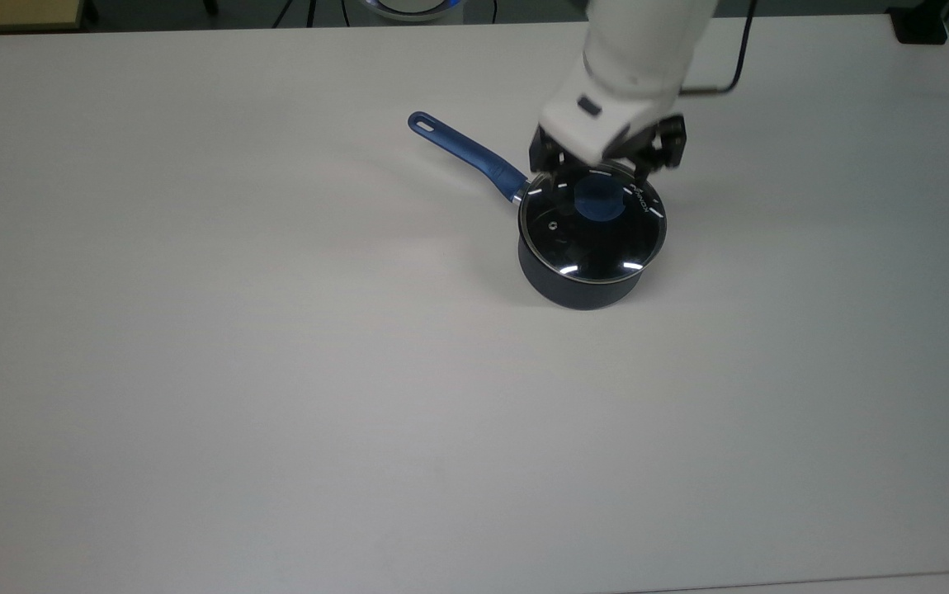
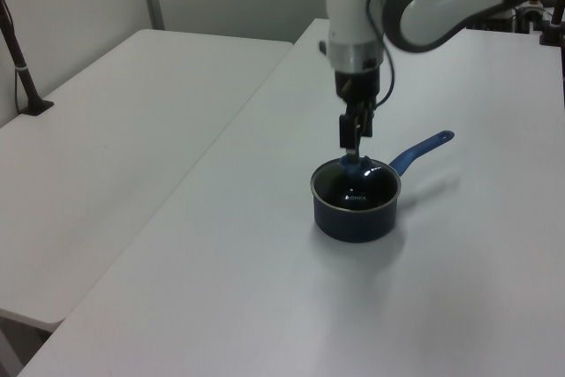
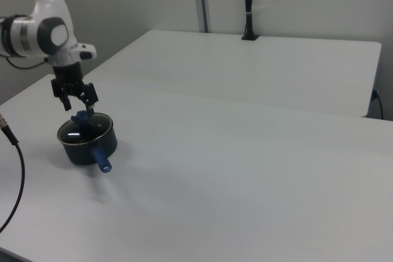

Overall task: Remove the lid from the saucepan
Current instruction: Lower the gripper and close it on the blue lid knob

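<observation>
The saucepan (image 1: 582, 285) is a small dark pot on the white table (image 1: 276, 371), with its long blue handle (image 1: 466, 153) pointing toward the top view's upper left. The glass lid (image 1: 598, 243) lies on the pot, and its blue knob (image 1: 600, 202) sits in the middle. My gripper (image 1: 598, 175) hangs open just above the knob, one finger on either side of it, touching nothing. In the left view the gripper (image 2: 353, 143) points straight down over the lid (image 2: 356, 184). In the right view the gripper (image 3: 78, 104) hovers over the saucepan (image 3: 86, 142).
A second white table (image 2: 115, 139) adjoins this one at the left view's left, with a black clamped post (image 2: 25, 77) on it. A black cable (image 3: 15, 170) hangs at the right view's left edge. A dark object (image 1: 920, 25) sits at the top view's upper right corner.
</observation>
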Motion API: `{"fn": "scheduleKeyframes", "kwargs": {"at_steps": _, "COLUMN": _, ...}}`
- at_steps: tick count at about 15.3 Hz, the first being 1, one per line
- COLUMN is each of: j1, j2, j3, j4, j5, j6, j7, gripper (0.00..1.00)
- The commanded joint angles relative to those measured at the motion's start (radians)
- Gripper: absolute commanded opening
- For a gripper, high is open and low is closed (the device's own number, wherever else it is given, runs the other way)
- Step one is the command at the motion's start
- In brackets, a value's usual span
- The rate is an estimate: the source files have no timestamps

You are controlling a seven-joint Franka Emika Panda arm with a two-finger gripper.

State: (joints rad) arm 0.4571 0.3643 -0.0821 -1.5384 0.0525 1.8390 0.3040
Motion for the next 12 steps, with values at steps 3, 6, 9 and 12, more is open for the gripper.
{"fn": "scheduleKeyframes", "kwargs": {"at_steps": 3, "j1": 0.02, "j2": 0.045, "j3": -0.019, "j4": 0.04, "j5": -0.002, "j6": 0.039, "j7": 0.04, "gripper": 1.0}}
{"fn": "scheduleKeyframes", "kwargs": {"at_steps": 6, "j1": 0.031, "j2": 0.067, "j3": -0.019, "j4": 0.04, "j5": -0.011, "j6": 0.042, "j7": 0.043, "gripper": 1.0}}
{"fn": "scheduleKeyframes", "kwargs": {"at_steps": 9, "j1": 0.041, "j2": 0.068, "j3": -0.015, "j4": 0.04, "j5": -0.048, "j6": 0.04, "j7": 0.047, "gripper": 0.94}}
{"fn": "scheduleKeyframes", "kwargs": {"at_steps": 12, "j1": 0.043, "j2": 0.068, "j3": -0.013, "j4": 0.038, "j5": -0.054, "j6": 0.04, "j7": 0.047, "gripper": 0.73}}
